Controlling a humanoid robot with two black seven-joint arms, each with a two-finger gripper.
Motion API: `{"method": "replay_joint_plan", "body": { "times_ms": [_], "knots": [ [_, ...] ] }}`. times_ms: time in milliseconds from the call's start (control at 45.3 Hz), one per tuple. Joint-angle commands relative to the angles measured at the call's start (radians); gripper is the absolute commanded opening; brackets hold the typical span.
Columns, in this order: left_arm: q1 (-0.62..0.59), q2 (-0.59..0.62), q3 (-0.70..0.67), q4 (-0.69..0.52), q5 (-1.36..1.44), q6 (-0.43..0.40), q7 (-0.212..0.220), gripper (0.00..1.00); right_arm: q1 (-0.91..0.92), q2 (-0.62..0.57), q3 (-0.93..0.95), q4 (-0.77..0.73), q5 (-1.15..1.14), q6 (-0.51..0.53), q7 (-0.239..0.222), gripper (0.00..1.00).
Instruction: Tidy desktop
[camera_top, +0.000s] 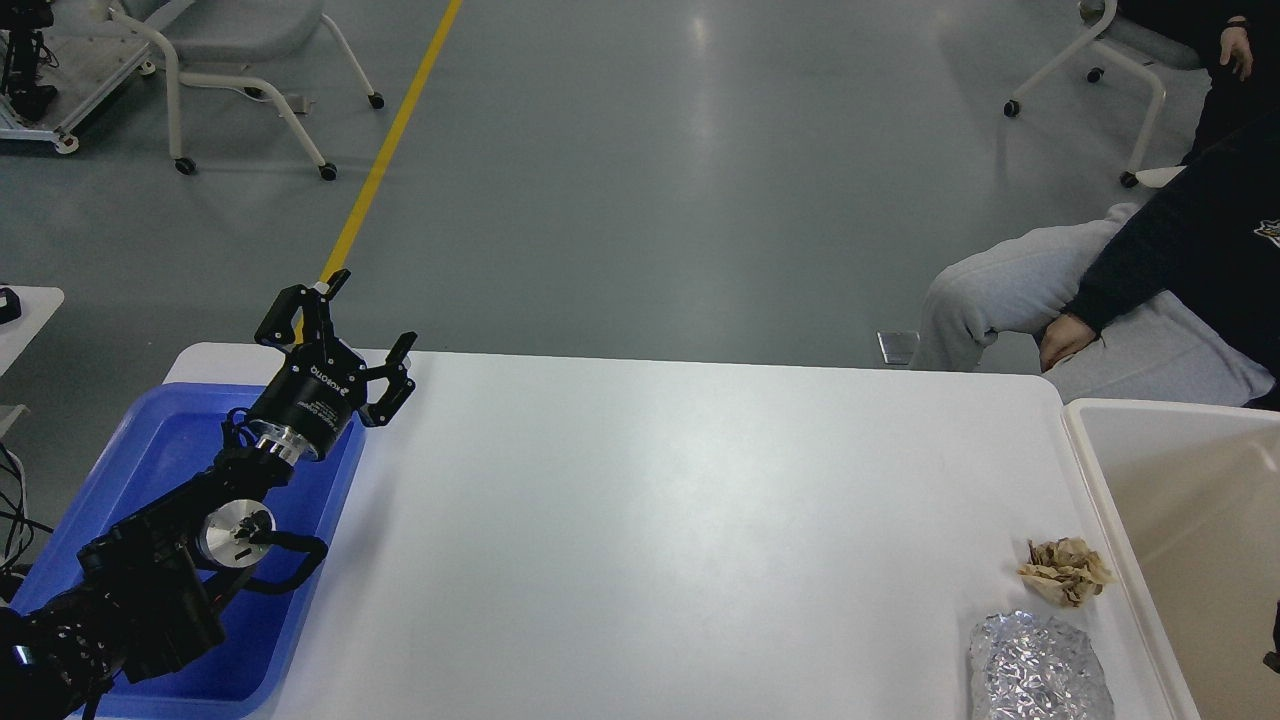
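Your left claw (352, 322) hangs with its fingers spread wide and nothing between them, over the far left corner of the surface (650, 520), just above the far right corner of the blue tray (150, 450). The arm comes in low across that tray from the near left. Your right claw is out of view.

The white surface fills the middle of your view, its far edge running straight between rounded corners. The tray lies along its left side; the cream bin (1180, 520) butts against its right edge. Between them you have a broad bare stretch.

Two bits lie near the right edge, close to the bin's wall: a crumpled brown paper (1066, 570) and, nearer you, a foil wad (1035, 668) at the near edge. They sit apart.

Beyond the far right corner a seated person (1120, 300) is close by.
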Motion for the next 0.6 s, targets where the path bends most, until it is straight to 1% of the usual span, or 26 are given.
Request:
{"method": "replay_joint_plan", "body": {
  "times_ms": [0, 88, 155, 265, 376, 486, 574],
  "knots": [
    [0.0, 0.001, 0.0, 0.0, 0.0, 0.0, 0.0, 1.0, 0.048, -0.027, 0.003, 0.011, -0.002, 0.001, 0.001, 1.0],
    [0.0, -0.001, 0.0, 0.0, 0.0, 0.0, 0.0, 1.0, 0.092, -0.059, 0.01, 0.025, -0.002, 0.008, -0.001, 1.0],
    [0.0, 0.001, 0.0, 0.0, 0.0, 0.0, 0.0, 1.0, 0.121, -0.09, 0.012, 0.062, -0.002, 0.041, -0.001, 1.0],
    [0.0, 0.001, 0.0, 0.001, 0.0, 0.0, 0.0, 1.0, 0.163, -0.149, 0.018, 0.166, -0.001, 0.106, -0.001, 1.0],
    [0.0, 0.001, 0.0, 0.001, 0.0, 0.0, 0.0, 1.0, 0.215, -0.194, 0.036, 0.272, -0.001, 0.142, 0.001, 1.0],
    [0.0, -0.001, 0.0, 0.001, 0.0, 0.0, 0.0, 1.0, 0.244, -0.225, 0.113, 0.372, 0.001, 0.191, 0.001, 1.0],
    [0.0, -0.001, 0.0, 0.0, 0.0, 0.0, 0.0, 1.0, 0.247, -0.223, 0.184, 0.408, 0.001, 0.254, 0.001, 1.0]
  ]
}}
